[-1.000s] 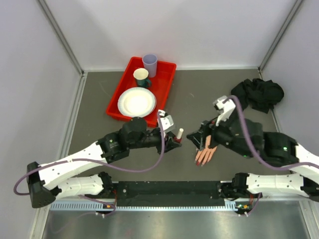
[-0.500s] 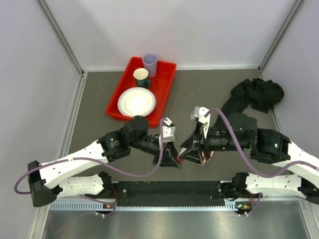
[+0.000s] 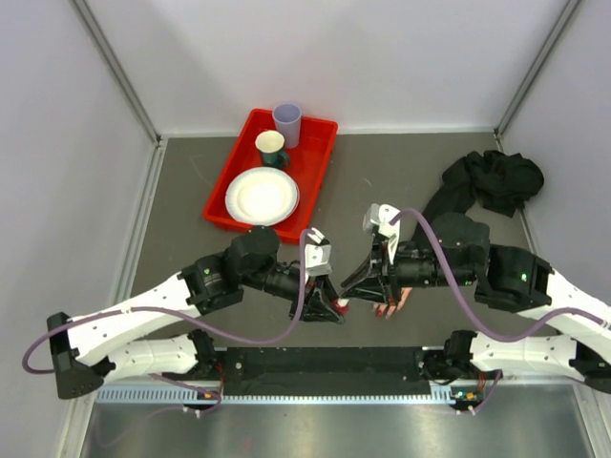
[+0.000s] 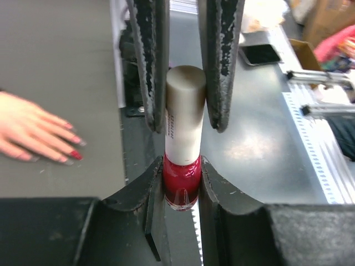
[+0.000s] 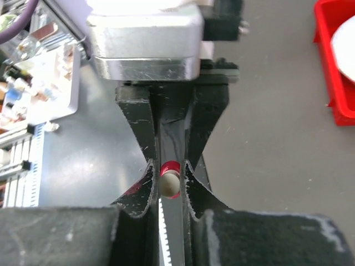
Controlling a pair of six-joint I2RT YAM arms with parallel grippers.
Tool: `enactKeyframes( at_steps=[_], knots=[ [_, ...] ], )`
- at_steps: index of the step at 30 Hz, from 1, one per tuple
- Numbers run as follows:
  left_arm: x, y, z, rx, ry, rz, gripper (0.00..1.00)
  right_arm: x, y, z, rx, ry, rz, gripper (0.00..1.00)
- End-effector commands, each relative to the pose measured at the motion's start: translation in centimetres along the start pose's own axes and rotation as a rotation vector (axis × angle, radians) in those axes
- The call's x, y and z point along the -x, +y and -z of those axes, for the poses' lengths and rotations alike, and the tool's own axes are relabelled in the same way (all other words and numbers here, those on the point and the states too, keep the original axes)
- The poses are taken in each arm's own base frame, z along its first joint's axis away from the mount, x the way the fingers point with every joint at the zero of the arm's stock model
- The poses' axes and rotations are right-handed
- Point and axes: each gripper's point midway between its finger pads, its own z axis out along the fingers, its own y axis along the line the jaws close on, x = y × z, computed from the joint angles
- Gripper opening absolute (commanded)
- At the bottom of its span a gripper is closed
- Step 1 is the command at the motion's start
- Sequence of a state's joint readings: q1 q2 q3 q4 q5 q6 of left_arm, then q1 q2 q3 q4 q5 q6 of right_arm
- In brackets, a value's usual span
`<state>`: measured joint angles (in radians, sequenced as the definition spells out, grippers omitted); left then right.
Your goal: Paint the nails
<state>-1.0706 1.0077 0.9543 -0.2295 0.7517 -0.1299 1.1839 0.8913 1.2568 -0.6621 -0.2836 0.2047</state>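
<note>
My left gripper (image 4: 181, 180) is shut on the red glass body of a small polish bottle (image 4: 181, 183), held above the table's near edge. The bottle's white cap (image 4: 184, 105) sticks out towards my right gripper (image 5: 169, 180), which is shut on the cap's end (image 5: 169, 187). In the top view the two grippers meet nose to nose, left gripper (image 3: 327, 307) and right gripper (image 3: 355, 284). The skin-coloured mannequin hand (image 4: 30, 130) lies flat on the table to the side, its nails (image 4: 76, 155) dark red. From above the hand (image 3: 396, 300) is mostly hidden under my right arm.
A red tray (image 3: 320, 162) at the back holds a white plate (image 3: 262, 196), a green cup (image 3: 270, 147) and a lilac cup (image 3: 286, 123). A crumpled black cloth (image 3: 492, 179) lies at the back right. Grey walls close in on both sides.
My left gripper swung the bottle towards the near edge. My right gripper moved towards the near edge and a little left, met the bottle and shut on its cap.
</note>
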Motion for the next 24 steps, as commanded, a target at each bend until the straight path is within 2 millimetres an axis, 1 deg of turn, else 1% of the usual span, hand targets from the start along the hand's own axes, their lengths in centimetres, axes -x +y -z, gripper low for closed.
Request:
enactKeyframes(
  at_steps=[1, 2, 3, 4, 5, 6, 7, 8, 9, 10, 11, 12, 14, 16, 18, 19, 20, 21, 22, 23, 24],
  knots=[
    [5.3, 4.1, 2.2, 0.314, -0.171, -0.098, 0.0, 0.4, -0.3, -0.2, -0.025, -0.024, -0.022, 0.0],
    [5.7, 6.1, 3.2, 0.442, -0.194, -0.091, 0.0, 0.4, -0.8, -0.2, -0.058, -0.032, -0.045, 0.0],
    [5.8, 7.2, 3.8, 0.516, -0.207, -0.084, 0.0, 0.4, -1.5, -0.3, -0.1, -0.035, -0.064, 0.0],
    [5.9, 8.2, 4.4, 0.584, -0.22, -0.075, 0.0, 0.7, -3.1, -0.2, -0.192, -0.056, -0.08, 0.0],
    [6.2, 10.2, 5.8, 0.718, -0.256, -0.065, 0.0, 0.8, -3.8, -0.3, -0.24, -0.068, -0.135, 0.0],
    [6.1, 11.2, 6.5, 0.783, -0.272, -0.057, 0.0, 0.6, -4.9, -0.7, -0.305, -0.067, -0.176, 0.0],
    [6.1, 11.9, 6.9, 0.827, -0.28, -0.055, 0.0, 0.8, -7.1, -0.3, -0.445, -0.1, -0.221, 0.0],
    [6.0, 12.8, 7.2, 0.88, -0.278, -0.049, 0.0, 0.5, -7.4, -0.4, -0.514, -0.124, -0.344, 0.0],
    [5.9, 13.7, 7.8, 0.938, -0.281, -0.041, 0.0, -0.7, -8.4, -0.7, -0.606, -0.102, -0.392, 0.0],
    [5.9, 14.0, 7.8, 0.947, -0.277, -0.04, 0.0, -0.2, -9.9, 0.4, -0.74, -0.161, -0.42, 0.0],
    [5.7, 14.3, 7.3, 0.943, -0.261, -0.038, 0.0, -0.2, -9.8, 0.3, -0.778, -0.196, -0.495, 0.0],
    [5.9, 14.2, 6.7, 0.917, -0.258, -0.042, 0.0, 0.0, -9.3, -0.1, -0.775, -0.202, -0.482, 0.0],
    [5.8, 14.3, 6.1, 0.898, -0.243, -0.042, 0.0, 0.5, -9.5, -0.3, -0.794, -0.217, -0.487, 0.0],
    [5.4, 13.9, 5.6, 0.862, -0.211, -0.049, 0.0, 0.8, -9.5, -0.2, -0.797, -0.21, -0.46, 0.0],
    [4.9, 13.1, 4.9, 0.802, -0.183, -0.068, 0.0, 1.5, -9.1, 0.2, -0.76, -0.202, -0.398, 0.18],
    [4.4, 12.1, 4.0, 0.719, -0.16, -0.073, 0.0, 1.5, -8.4, -0.1, -0.707, -0.183, -0.373, 0.26],
    [4.2, 11.3, 3.8, 0.68, -0.158, -0.078, 0.0, 2.2, -7.9, 0.6, -0.668, -0.191, -0.322, 0.47],
    [4.1, 10.8, 3.6, 0.646, -0.158, -0.081, 0.0, 2.2, -7.0, 0.5, -0.607, -0.168, -0.292, 0.55],
    [3.4, 9.7, 2.8, 0.569, -0.143, -0.081, 0.0, 2.2, -6.7, 0.8, -0.576, -0.158, -0.266, 0.59],
    [3.3, 8.8, 2.7, 0.529, -0.146, -0.087, 0.0, 2.4, -6.2, 1.6, -0.537, -0.149, -0.211, 0.64],
    [3.1, 8.0, 2.5, 0.48, -0.14, -0.093, 0.0, 2.4, -5.7, 1.6, -0.5, -0.136, -0.186, 0.66]
  ],
)
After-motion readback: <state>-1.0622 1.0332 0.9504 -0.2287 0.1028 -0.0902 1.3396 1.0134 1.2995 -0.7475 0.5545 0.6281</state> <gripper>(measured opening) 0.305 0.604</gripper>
